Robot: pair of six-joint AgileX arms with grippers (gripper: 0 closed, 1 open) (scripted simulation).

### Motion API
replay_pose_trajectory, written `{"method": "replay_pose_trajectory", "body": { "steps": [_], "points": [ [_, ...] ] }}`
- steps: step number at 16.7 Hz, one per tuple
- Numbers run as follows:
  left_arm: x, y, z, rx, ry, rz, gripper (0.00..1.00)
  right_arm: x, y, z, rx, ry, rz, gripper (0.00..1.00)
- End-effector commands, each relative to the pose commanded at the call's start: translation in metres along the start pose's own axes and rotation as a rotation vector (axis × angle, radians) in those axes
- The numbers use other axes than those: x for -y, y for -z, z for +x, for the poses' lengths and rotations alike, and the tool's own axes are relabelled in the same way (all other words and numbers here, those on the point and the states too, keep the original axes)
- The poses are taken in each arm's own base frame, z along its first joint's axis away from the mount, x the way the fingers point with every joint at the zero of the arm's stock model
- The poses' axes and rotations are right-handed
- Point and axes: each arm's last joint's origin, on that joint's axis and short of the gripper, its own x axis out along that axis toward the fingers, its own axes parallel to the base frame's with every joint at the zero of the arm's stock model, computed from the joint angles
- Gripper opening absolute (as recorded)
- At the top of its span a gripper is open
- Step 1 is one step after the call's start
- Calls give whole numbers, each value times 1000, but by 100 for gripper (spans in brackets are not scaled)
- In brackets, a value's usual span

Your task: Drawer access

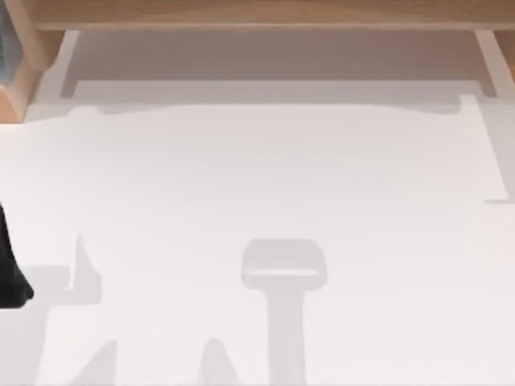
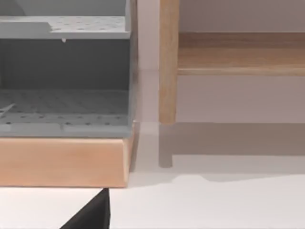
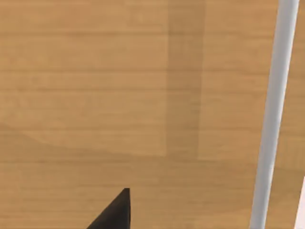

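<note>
Drawer furniture: wooden unit (image 1: 265, 14) runs along the 12 o'clock edge of the white table (image 1: 265, 177) in the top view, its supports coming down at about 11 and 1 o'clock. I can't single out a drawer there. At the 10 o'clock corner sits a wood-based box (image 1: 18, 88). The left wrist view shows that box (image 2: 64, 162) closer: pale wood base, grey perforated interior (image 2: 64, 102) with a grey perforated shelf above. A wooden post (image 2: 167, 62) stands just beside it, and a wood rail (image 2: 240, 57) runs on from the post. Left arm (image 1: 10, 273) is at the 9 o'clock edge of the table, well apart from the unit. Left gripper (image 2: 93, 214) is a dark tip over the white surface near the box base, not touching it. Open or closed: cannot tell. Right gripper (image 3: 116, 212) is a dark tip close against a wood-grain panel (image 3: 119, 86), with a pale straight bar (image 3: 272, 119) standing along the panel to one side. The tip is apart from the bar. Contact with the panel: cannot tell. Open or closed: cannot tell. A blocky grey shadow (image 1: 283, 269) lies on the table toward 6 o'clock.
</note>
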Motion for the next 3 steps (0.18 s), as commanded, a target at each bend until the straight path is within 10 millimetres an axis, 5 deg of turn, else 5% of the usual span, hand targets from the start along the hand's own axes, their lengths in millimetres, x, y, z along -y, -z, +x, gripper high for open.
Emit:
{"method": "replay_pose_trajectory", "body": {
  "steps": [3],
  "points": [
    [0, 0, 0, 0, 0, 0, 100, 0, 0, 0, 0, 0, 0, 100]
  ]
}}
